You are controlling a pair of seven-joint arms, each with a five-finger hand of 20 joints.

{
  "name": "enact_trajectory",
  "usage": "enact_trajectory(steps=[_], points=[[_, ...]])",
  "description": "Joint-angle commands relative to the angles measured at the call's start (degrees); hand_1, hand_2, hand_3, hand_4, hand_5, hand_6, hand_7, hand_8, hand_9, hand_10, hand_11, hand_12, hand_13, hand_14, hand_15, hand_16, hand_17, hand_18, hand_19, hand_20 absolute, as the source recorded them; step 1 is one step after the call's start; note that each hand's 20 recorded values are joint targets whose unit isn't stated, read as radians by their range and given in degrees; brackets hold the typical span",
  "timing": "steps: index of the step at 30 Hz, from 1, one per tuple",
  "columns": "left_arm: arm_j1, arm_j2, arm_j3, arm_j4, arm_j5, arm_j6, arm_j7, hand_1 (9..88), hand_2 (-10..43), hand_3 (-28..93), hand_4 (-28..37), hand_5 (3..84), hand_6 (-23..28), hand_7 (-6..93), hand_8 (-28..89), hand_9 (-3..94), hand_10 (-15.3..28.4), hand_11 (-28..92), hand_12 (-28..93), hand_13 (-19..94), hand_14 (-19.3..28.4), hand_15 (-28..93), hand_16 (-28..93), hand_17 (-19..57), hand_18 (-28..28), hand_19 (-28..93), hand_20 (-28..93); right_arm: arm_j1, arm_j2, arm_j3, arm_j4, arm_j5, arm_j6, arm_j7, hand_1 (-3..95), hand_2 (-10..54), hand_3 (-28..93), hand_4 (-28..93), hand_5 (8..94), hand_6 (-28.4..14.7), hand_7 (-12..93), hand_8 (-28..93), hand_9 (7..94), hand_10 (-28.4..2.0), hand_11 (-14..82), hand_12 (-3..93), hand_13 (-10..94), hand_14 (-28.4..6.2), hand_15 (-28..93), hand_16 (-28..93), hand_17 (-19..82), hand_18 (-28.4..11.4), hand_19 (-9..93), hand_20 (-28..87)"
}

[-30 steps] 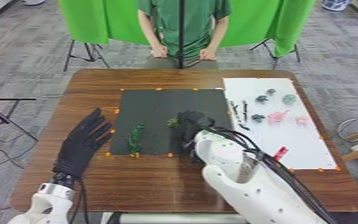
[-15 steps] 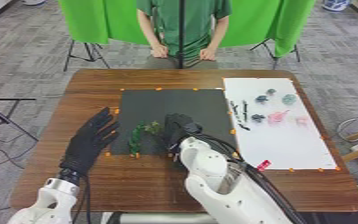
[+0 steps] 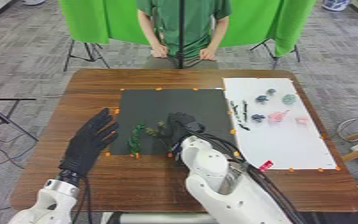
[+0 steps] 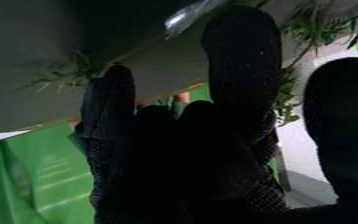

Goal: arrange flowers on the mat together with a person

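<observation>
From here I see the right hand [image 3: 183,122] low over the dark mat [image 3: 158,102], grasping a leafy sprig [image 4: 287,106] between thumb [image 4: 331,105] and fingers. Just left of that hand, a green stem [image 3: 135,138] lies on the mat. The white sheet [image 3: 291,145] with the pink flowers [image 3: 278,116] is off to its right. The left hand [image 3: 87,142], released with fingers straight, waits to the left of the green stem. This looks like the placing step. I'd settle the sprig alongside that stem without overlapping it, lower it until it rests flat, then ease the thumb away first and lift straight up, so no leaf snags on the glove.
</observation>
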Motion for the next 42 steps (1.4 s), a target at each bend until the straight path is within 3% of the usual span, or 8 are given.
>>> enact_trajectory(steps=[1, 8, 10, 14, 20, 26, 34, 42], points=[[0.4, -0.33, -0.24, 0.27, -0.07, 0.24, -0.02, 28.1, -6.7, 68, -24.3, 28.2, 3.0, 14.9, -9, 19.6, 9.5, 14, 17, 20, 11.4, 20, 4, -9.6, 20.0, 38, 8, 0.7, 0.4, 1.0, -2.1, -2.7, 0.7, 0.0, 16.6, -2.0, 78, -23, 92.1, 1.9, 48, -10, 93.5, -6.7, 66.9, 39.7, 91, -6.4, 80, 26, 45, -21.4, 92, 21], [2.1, -1.46, -0.92, -0.51, 0.11, 0.42, 1.65, 28.2, -6.5, 68, -24.5, 28.2, 3.0, 14.9, -9, 19.7, 9.5, 14, 17, 20, 11.4, 20, 4, -9.7, 20.0, 38, 8, -0.3, 6.9, 9.1, -11.5, 9.6, -2.2, -5.6, 14.4, 2.4, 76, -23, 85.3, -0.4, 44, -10, 86.7, -9.6, 63.9, 39.4, 83, -9.5, 79, 27, 36, -21.5, 88, 20], [3.1, -1.58, -1.18, -1.06, 0.04, 1.16, 2.20, 28.2, -6.4, 68, -24.5, 28.2, 3.0, 14.8, -9, 19.7, 9.6, 14, 17, 20, 11.4, 20, 4, -9.7, 20.0, 38, 8, -1.7, 10.1, 14.3, -17.4, 23.0, -6.0, -0.1, 16.7, 3.9, 75, -22, 77.5, -2.1, 40, -12, 79.0, -12.4, 60.1, 37.5, 75, -11.5, 75, 25, 29, -20.8, 81, 22], [4.7, -2.13, -1.59, -1.86, -0.42, 3.15, 3.56, 28.3, -6.5, 68, -24.4, 27.6, 2.7, 15.0, -9, 19.7, 9.5, 14, 17, 20, 11.4, 20, 4, -9.6, 20.0, 38, 8, -10.0, 15.5, 29.8, -24.6, 47.8, -6.4, -1.5, 18.5, 5.4, 77, -22, 65.6, -4.0, 32, -12, 66.1, -16.2, 49.8, 32.1, 62, -13.9, 65, 21, 24, -21.8, 76, 32], [6.9, -2.53, -2.86, -3.01, -0.07, 3.10, 3.32, 28.5, -6.5, 68, -24.4, 27.2, 2.6, 15.3, -9, 19.6, 9.5, 14, 17, 20, 11.4, 21, 4, -9.6, 20.1, 39, 9, -26.3, 20.4, 52.1, -28.7, 65.6, -7.6, -11.5, 16.4, 6.2, 79, -23, 52.2, -6.3, 25, -12, 51.7, -18.8, 32.0, 24.1, 46, -16.8, 51, 15, 18, -23.1, 67, 29], [8.4, -2.55, -3.92, -3.89, 0.16, 2.80, 3.91, 28.0, -6.5, 67, -26.0, 27.2, 2.7, 15.3, -9, 19.6, 9.6, 14, 17, 20, 11.3, 20, 4, -9.6, 20.2, 39, 8, -37.7, 22.3, 65.4, -29.3, 74.1, -9.7, -16.8, 14.7, 5.2, 81, -24, 41.2, -5.8, 19, -11, 41.0, -16.1, 19.9, 21.7, 35, -14.8, 31, 18, 10, -22.9, 51, 25], [8.2, -3.45, -3.62, -4.05, 0.34, 2.79, 3.31, 27.3, -6.9, 67, -27.5, 26.9, 2.7, 15.2, -9, 19.2, 9.5, 14, 17, 18, 11.1, 18, 5, -9.9, 20.2, 39, 8, -46.2, 17.9, 65.4, -28.9, 80.5, 0.0, -25.5, 13.7, 0.8, 83, -24, 36.9, -4.8, 15, -10, 37.4, -14.6, 11.6, 20.8, 31, -13.4, 16, 25, 7, -22.3, 37, 21], [7.0, -1.58, -3.96, -4.25, 1.36, 2.16, 3.02, 29.1, -6.8, 68, -21.7, 26.1, 2.7, 15.6, -9, 18.3, 9.1, 14, 18, 17, 10.6, 18, 6, -10.0, 20.0, 38, 8, -45.6, 15.6, 61.8, -31.5, 77.1, 4.7, -27.4, 13.7, -0.2, 82, -24, 34.5, -5.1, 16, -9, 34.2, -14.6, 10.3, 21.5, 29, -12.5, 14, 29, 4, -22.3, 37, 22]])
